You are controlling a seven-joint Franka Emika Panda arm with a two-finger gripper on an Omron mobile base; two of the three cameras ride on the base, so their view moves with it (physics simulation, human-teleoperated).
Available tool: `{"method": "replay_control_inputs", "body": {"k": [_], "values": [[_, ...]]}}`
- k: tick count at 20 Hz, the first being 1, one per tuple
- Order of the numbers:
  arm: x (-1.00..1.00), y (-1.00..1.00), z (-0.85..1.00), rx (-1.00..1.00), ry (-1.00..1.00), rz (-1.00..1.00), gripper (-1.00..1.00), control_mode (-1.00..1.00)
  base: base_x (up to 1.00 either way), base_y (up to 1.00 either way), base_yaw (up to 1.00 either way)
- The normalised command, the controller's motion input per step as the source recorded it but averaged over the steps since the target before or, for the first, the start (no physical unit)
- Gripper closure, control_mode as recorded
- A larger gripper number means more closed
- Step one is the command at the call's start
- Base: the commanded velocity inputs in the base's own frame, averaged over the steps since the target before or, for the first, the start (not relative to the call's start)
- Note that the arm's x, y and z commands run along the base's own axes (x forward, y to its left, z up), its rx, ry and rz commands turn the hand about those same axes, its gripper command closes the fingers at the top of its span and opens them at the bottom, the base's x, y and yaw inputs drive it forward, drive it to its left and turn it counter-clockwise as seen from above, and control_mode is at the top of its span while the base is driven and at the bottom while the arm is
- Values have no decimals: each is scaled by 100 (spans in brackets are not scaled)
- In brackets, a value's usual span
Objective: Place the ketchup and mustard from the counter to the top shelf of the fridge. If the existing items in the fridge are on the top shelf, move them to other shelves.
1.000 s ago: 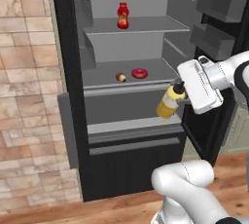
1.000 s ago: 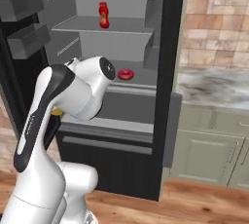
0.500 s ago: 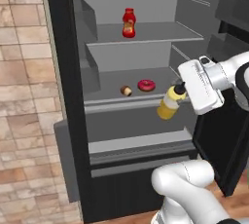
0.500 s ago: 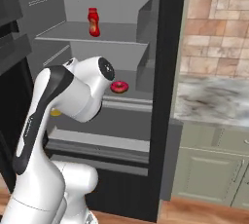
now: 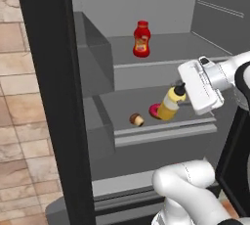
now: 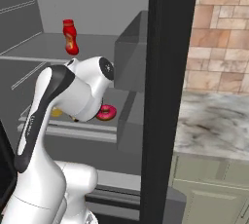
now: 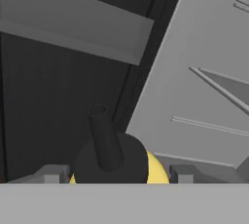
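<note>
Looking from the left, I see the black fridge (image 5: 46, 72) standing open, its dark frame edge nearest the brick wall. On the lower shelf (image 5: 161, 128) sits the small brown mushroom (image 5: 136, 119), and just right of it the pink donut (image 5: 155, 110), partly hidden behind the bottle I carry. Up on the top shelf (image 5: 166, 61) the ketchup (image 5: 141, 39) stands upright near the middle, well above and to the left of my hand. Then comes the mustard (image 5: 171, 104), tilted, black nozzle pointing up and to the right into my gripper (image 5: 188, 89). My fingers are closed on that bottle near its upper end, at about half their spread. It hangs in front of the lower shelf, over the donut, below the top shelf's edge. Along my hand camera, the black nozzle (image 7: 104, 138) juts up between my fingertips with the yellow shoulder (image 7: 154, 169) showing beside it. From the right side, the marbled counter (image 6: 214, 125) lies beyond the fridge wall.
</note>
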Motion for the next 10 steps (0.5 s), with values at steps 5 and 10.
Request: {"method": "replay_control_inputs", "body": {"k": [5,10], "values": [[0,0,0,0,0,0,100,100,38,7,-14],[0,0,0,0,0,0,100,100,12,11,-17]]}}
